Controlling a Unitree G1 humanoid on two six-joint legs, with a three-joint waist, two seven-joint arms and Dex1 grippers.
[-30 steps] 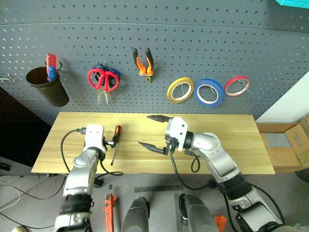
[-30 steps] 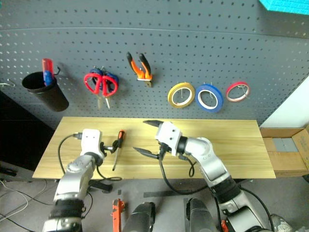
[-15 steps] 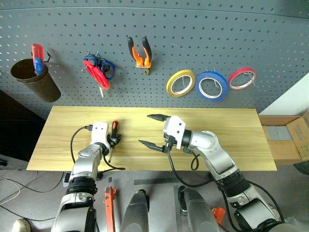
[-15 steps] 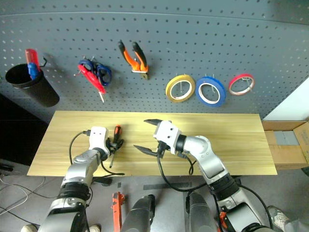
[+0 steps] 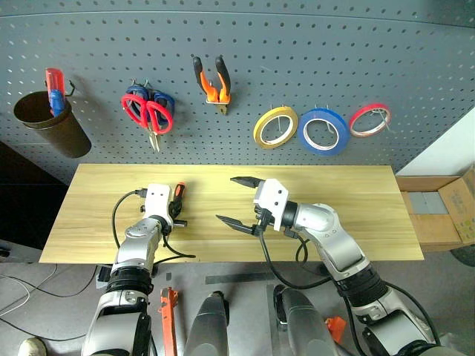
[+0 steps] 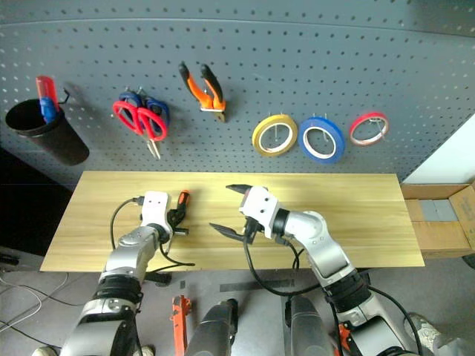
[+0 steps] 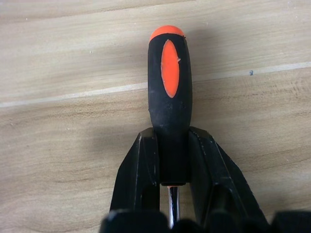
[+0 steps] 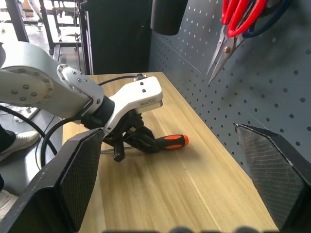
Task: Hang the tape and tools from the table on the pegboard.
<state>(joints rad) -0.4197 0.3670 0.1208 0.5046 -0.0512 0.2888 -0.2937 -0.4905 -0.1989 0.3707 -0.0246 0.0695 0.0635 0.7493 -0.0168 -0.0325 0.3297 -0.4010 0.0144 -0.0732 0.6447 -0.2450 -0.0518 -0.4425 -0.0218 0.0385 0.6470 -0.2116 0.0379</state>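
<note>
1. Your left gripper (image 7: 172,167) pinches the screwdriver (image 7: 168,104) by its handle, flat on the table (image 5: 356,215).
2. Next, you should lift it toward the pegboard (image 5: 297,59).
3. Your right gripper (image 5: 239,201) hovers spread wide, empty.
4. The blue tape (image 5: 321,131) already hangs.

1. A workshop or robotics lab: a dark grey pegboard (image 5: 334,59) covers the far wall above a light wooden table (image 5: 356,200).
2. Pliers (image 5: 211,80), scissors (image 5: 151,113) and tape rolls (image 5: 322,132) hang on hooks.
3. Cables (image 5: 15,285) trail across the grey floor at near left.
</note>
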